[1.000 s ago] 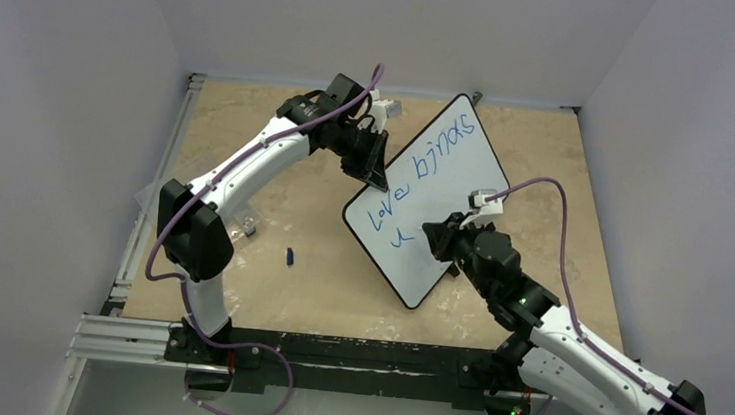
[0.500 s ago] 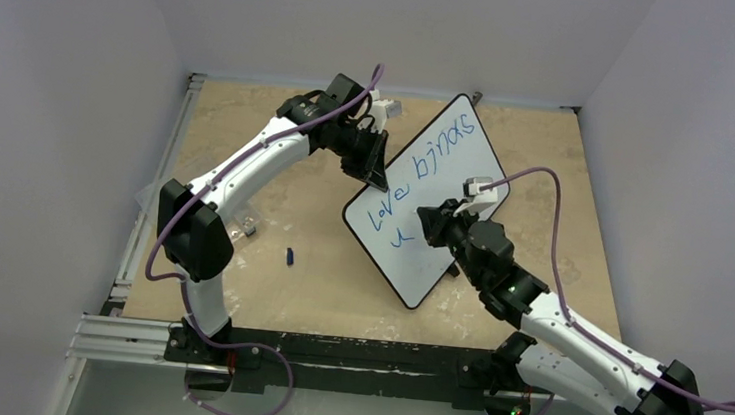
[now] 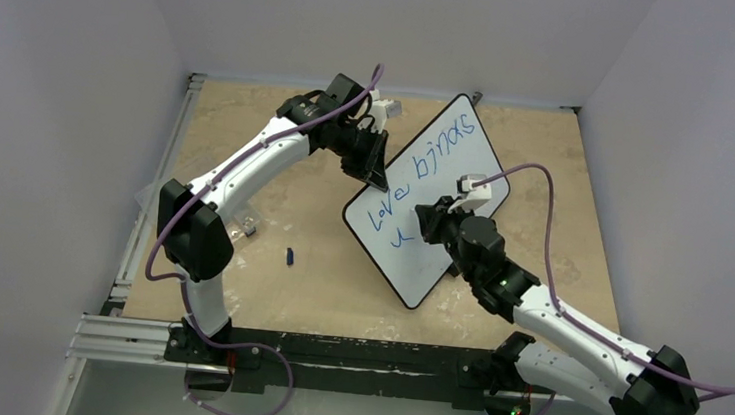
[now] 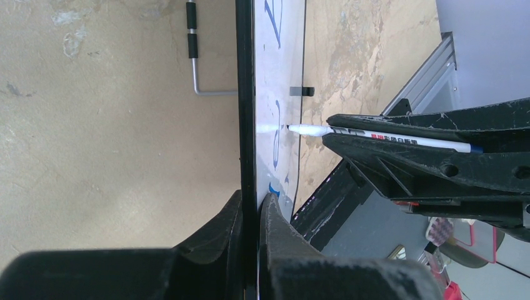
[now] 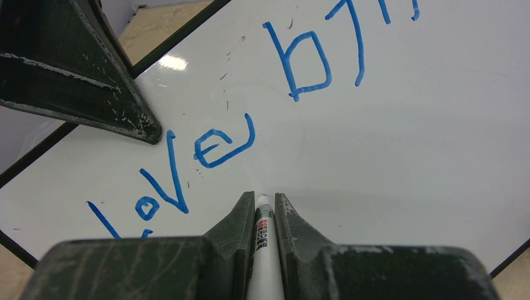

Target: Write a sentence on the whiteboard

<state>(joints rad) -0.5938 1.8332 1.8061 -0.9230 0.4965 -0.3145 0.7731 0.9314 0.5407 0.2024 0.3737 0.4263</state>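
Where the whiteboard (image 3: 436, 183) sits diagonally on the table (image 3: 266, 289), you see the sentence (image 3: 385, 209) in thin blue strokes: "love", a word starting with "b", one mark beneath. Your left gripper (image 4: 253, 200) pinches its black rim. Your right gripper (image 5: 264, 200) clamps a white marker (image 5: 262, 237), tip at the board.

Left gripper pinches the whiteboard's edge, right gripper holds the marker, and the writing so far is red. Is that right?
Not red: the writing is blue, clear in the right wrist view. The left gripper does pinch the edge of the whiteboard and the right gripper holds the marker.
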